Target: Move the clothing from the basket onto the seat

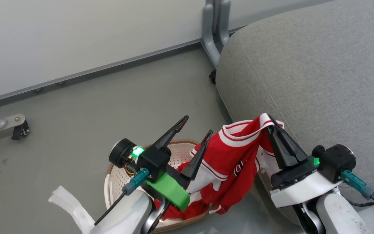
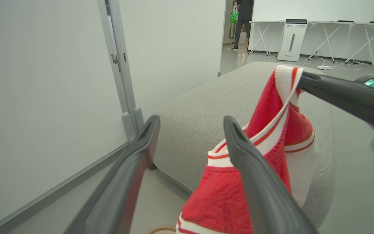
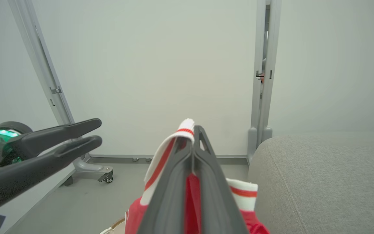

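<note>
The right gripper [image 1: 272,127] has its two dark fingers pressed together on the white-and-red striped hem of the red clothing [image 1: 229,156]. The cloth hangs from its fingertips, down and to its left. The lower folds trail into the cream basket [image 1: 117,182] on the floor, where more red fabric is bunched under the left arm. The left gripper [image 1: 197,125] hovers above the basket with its fingers spread wide, holding nothing; the draped cloth brushes past its right-hand finger. The grey seat [image 1: 320,71] lies immediately to the right of the right gripper, and its rounded edge is close beside the pinched hem. Beyond both grippers are bare floor, a pale wall panel and a grey metal post [image 1: 216,29] at the seat's far corner.
</note>
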